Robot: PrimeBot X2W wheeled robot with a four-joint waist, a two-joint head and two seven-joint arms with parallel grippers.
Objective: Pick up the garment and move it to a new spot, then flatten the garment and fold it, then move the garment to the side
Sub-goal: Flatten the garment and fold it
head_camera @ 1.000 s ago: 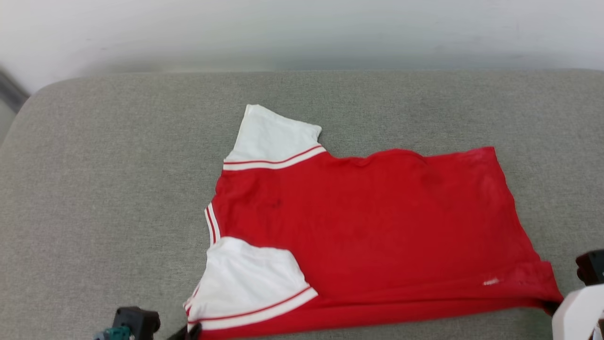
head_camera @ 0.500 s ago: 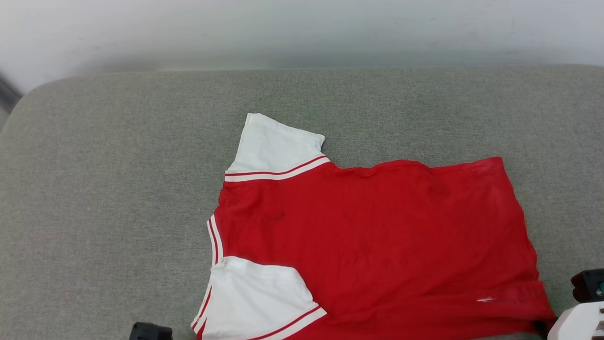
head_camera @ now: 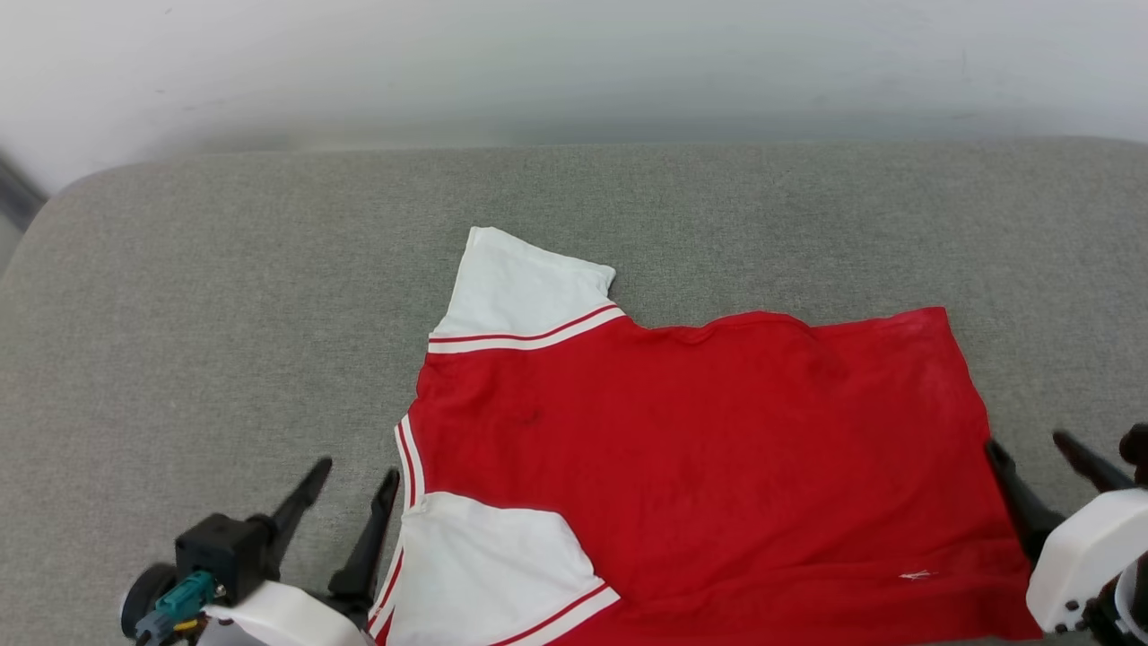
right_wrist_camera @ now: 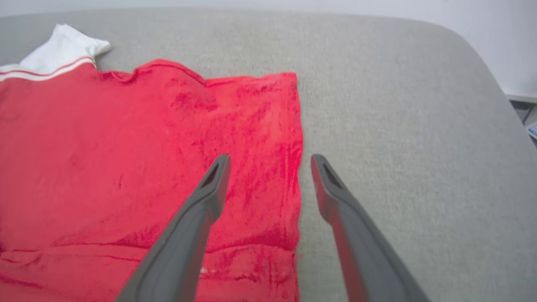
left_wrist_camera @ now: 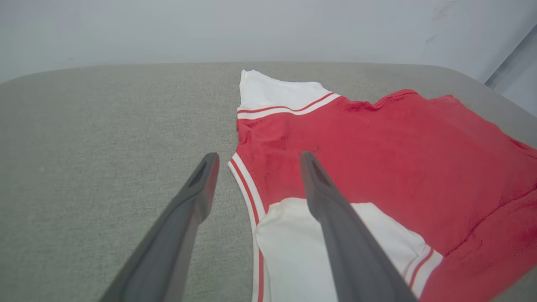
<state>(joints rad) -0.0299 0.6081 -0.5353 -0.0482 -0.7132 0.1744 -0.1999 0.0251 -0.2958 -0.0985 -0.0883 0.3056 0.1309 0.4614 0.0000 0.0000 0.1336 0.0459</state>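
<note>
1. Since a second ago both grippers have come up into the head view with their fingers spread apart. Before, only dark parts and the right one's white shell showed at the bottom edge by the garment's near corners.
2. A grey fabric cushion (head_camera: pixel 224 314) spans the scene, with a pale wall (head_camera: pixel 574 63) behind it.
3. The garment (head_camera: pixel 700 449), a red jersey, lies spread flat on the cushion, right of centre, plain red side up, neck to the left.
4. Its white sleeves: one (head_camera: pixel 525 287) points away, the other (head_camera: pixel 489 565) lies at the near edge.
5. The left gripper (head_camera: pixel 358 468) stands wide and holds nothing. It straddles the striped neck trim (head_camera: pixel 408 453).
6. The right gripper (head_camera: pixel 1025 441) is equally wide and empty, straddling the hem edge.
7. A tiny white mark (head_camera: pixel 917 574) sits near the hem.
</note>
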